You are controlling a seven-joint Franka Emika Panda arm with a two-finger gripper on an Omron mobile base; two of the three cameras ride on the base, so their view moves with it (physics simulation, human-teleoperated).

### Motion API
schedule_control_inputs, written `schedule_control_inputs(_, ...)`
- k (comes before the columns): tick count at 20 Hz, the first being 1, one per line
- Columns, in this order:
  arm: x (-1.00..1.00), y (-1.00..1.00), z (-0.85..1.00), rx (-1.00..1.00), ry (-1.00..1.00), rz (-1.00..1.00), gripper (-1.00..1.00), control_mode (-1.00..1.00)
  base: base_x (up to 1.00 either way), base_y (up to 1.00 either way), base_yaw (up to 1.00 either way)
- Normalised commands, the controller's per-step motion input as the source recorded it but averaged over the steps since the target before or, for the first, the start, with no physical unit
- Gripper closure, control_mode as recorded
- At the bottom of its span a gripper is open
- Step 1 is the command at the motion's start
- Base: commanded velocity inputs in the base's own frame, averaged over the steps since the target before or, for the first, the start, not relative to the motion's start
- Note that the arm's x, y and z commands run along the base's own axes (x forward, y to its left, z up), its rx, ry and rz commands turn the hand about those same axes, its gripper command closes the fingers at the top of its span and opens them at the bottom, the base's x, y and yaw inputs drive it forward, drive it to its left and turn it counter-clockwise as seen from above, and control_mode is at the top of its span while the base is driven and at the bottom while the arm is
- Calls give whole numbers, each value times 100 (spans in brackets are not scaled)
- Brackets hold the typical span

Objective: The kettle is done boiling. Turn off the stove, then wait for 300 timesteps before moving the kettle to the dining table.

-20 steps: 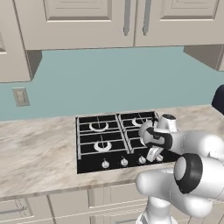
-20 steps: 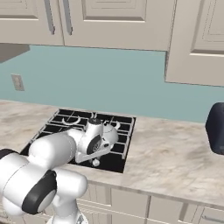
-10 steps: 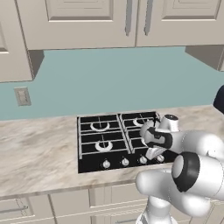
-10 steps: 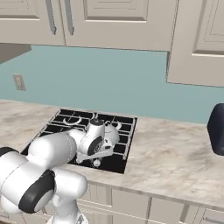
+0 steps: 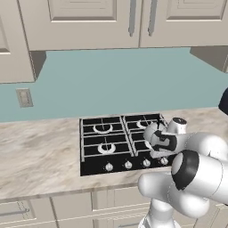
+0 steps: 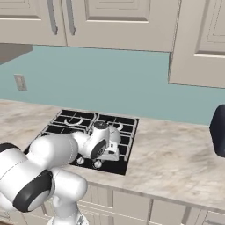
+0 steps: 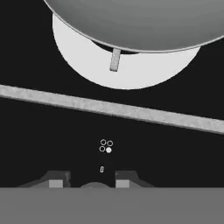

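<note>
On the marbled counter [image 5: 40,156] we found the gripper [image 7: 87,181] closed around a stove [image 5: 104,142] knob [image 7: 92,185], kettle [image 7: 131,22] just beyond

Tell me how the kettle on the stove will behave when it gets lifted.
The kettle looks like rigid grey metal, so it should keep its shape. Its smooth curved wall may be slippery for the fingers. It sits over a white burner ring on the stove, broad-based, so probably stable rather than tippy.
</note>
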Motion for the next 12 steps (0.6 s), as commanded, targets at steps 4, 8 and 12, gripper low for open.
schedule_control_inputs(4,-69,-20,-35,0,0,-33,100,-100,0,0,0)
schedule_control_inputs(8,-52,-1,-33,0,0,-27,-100,-100,0,0,0)
schedule_control_inputs(12,-29,0,-15,0,0,-24,-100,-100,0,0,0)
